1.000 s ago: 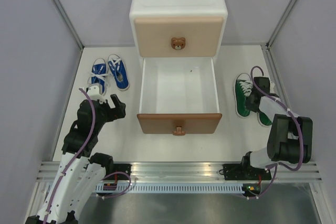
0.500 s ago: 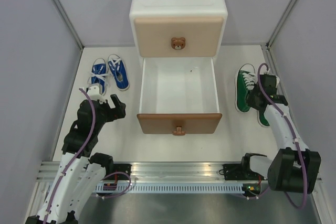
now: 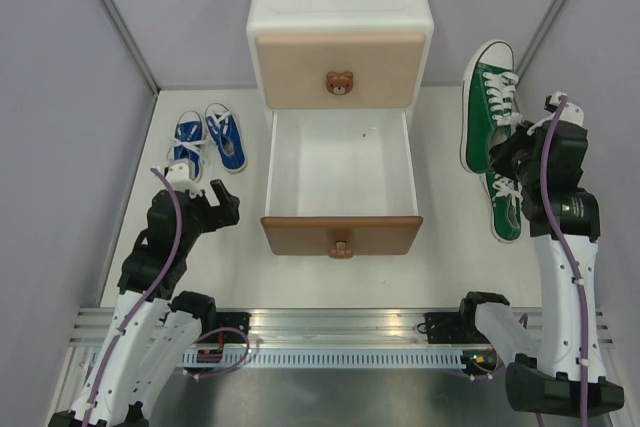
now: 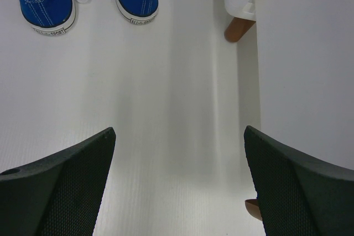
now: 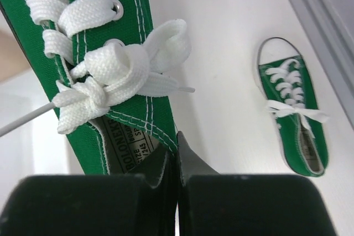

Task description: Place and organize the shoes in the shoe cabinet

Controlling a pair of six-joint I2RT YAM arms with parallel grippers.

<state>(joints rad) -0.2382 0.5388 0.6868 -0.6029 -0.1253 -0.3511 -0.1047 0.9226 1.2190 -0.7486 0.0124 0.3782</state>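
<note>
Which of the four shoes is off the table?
The green shoe pinched by the right gripper; its mate and both blue shoes lie flat.

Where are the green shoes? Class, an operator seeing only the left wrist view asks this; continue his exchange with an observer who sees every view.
Observer: One green shoe is lifted, its heel pinched in the shut right tool.
Operator: And its mate?
Observer: The other green shoe lies on the table, right of the cabinet.
Operator: Is a drawer open?
Observer: The lower drawer is pulled out, no shoes inside.
</note>
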